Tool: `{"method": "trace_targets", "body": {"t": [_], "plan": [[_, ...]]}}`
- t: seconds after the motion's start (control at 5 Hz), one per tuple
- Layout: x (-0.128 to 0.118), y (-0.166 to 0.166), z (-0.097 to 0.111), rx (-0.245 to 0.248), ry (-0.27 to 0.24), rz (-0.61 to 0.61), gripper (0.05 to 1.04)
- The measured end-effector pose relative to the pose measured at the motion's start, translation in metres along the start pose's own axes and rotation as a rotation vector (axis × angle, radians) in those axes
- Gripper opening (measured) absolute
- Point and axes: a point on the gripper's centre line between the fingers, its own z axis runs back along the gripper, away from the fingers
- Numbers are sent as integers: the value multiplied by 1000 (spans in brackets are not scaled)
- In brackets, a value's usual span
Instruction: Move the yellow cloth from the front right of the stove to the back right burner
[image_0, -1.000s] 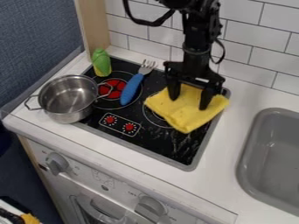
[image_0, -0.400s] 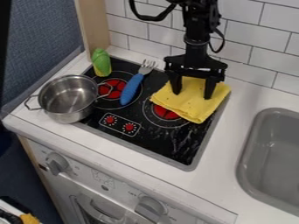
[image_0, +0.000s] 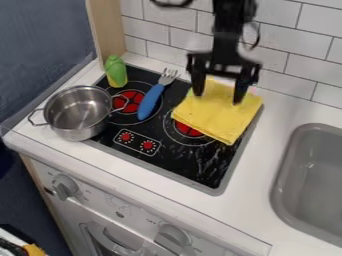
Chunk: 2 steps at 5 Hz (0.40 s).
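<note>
The black gripper (image_0: 218, 95) hangs over the back right of the stove, its two fingers spread wide apart. Below and partly behind them lies a yellow cloth (image_0: 217, 116), spread over the back right corner of the black cooktop and covering part of the right burner. Both fingertips are at the cloth's upper part; whether they touch it I cannot tell. Nothing is pinched between them. To the left, a fork with a blue handle (image_0: 150, 102) lies on the cooktop, its tines toward the wall.
A metal pot (image_0: 78, 113) stands at the cooktop's left edge. A green and yellow toy corn (image_0: 115, 71) is at the back left corner by the wooden post (image_0: 107, 30). On the right is a grey sink (image_0: 310, 180); a tiled wall (image_0: 294, 65) rises behind.
The gripper has moved up. The cloth has shifted back and right, uncovering part of the right burner, and its folds have changed.
</note>
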Motion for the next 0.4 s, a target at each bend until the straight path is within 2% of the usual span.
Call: {"method": "trace_targets", "body": {"t": [0.2, 0.4], "plan": [[3, 1, 52, -22, -102, -52, 999], [-5, 3, 68, -39, -115, -75, 999]]}}
